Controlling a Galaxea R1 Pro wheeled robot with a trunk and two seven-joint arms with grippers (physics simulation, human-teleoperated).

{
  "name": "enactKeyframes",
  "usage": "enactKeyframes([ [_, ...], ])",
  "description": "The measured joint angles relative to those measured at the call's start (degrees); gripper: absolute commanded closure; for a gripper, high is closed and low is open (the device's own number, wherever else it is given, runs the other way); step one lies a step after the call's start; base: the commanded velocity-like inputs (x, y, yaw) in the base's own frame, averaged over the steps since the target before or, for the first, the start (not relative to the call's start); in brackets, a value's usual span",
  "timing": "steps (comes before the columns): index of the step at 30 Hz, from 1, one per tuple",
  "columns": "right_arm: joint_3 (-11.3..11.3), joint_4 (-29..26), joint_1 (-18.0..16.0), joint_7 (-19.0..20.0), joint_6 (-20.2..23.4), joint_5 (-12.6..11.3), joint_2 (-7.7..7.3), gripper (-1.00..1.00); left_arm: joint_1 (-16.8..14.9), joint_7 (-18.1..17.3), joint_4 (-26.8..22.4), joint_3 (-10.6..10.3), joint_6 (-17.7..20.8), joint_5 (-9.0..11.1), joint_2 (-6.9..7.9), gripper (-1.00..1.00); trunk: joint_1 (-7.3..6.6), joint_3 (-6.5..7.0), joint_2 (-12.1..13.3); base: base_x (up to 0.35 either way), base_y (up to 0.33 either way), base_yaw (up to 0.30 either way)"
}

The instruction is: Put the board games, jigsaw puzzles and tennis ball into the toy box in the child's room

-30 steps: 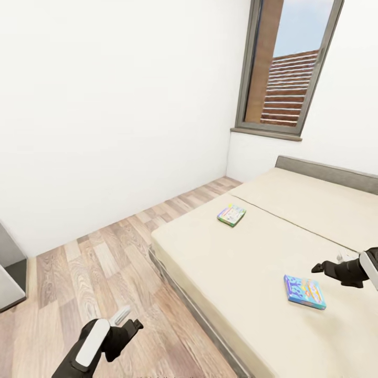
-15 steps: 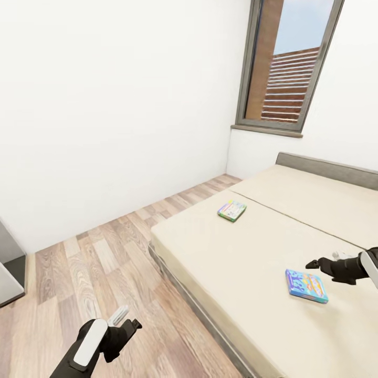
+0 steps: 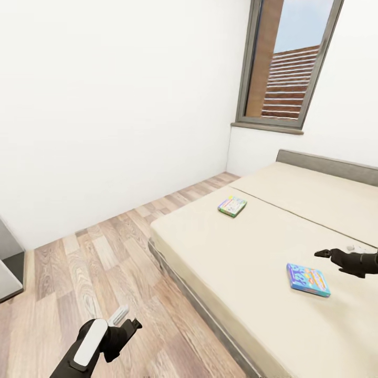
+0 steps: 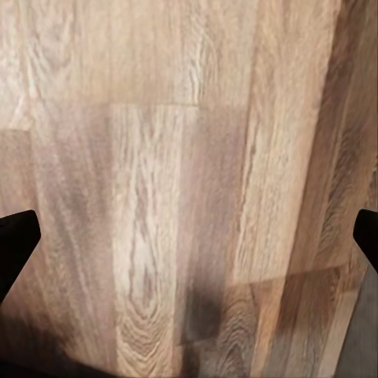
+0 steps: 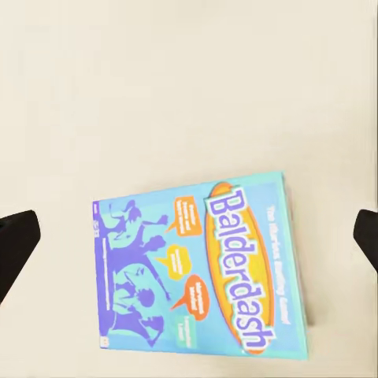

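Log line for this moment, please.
right pincer: open, above blue board game on bed | left pincer: open, over floor

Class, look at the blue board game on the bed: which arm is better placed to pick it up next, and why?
The right. Its pincer hangs open over the bed just beside the blue board game, which lies framed between its fingers in the wrist view. The left pincer is over the floor, off the bed.
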Motion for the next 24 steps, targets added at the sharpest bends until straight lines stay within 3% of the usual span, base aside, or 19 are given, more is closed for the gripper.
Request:
enactKeyframes([
  [8,-1.5,0.5,0.0,0.0,-4.4,-0.2,-0.04,-1.0,0.0,0.0,0.0,0.0,0.1,0.0,0.0,-1.0,1.76,-1.52,-3.2,0.0,0.0,0.0],
  [15,-1.5,7.3,-0.4,-0.5,-6.8,0.2,0.21,-1.0,0.0,0.0,0.0,-0.1,0.2,0.0,0.0,-1.0,3.3,-2.79,-6.0,0.0,0.0,0.0],
  [24,-1.4,9.0,-0.8,-0.1,-8.3,0.1,0.3,-1.0,0.0,0.0,0.0,0.0,0.6,0.0,0.06,-1.0,4.84,-4.05,-8.8,0.0,0.0,0.0],
])
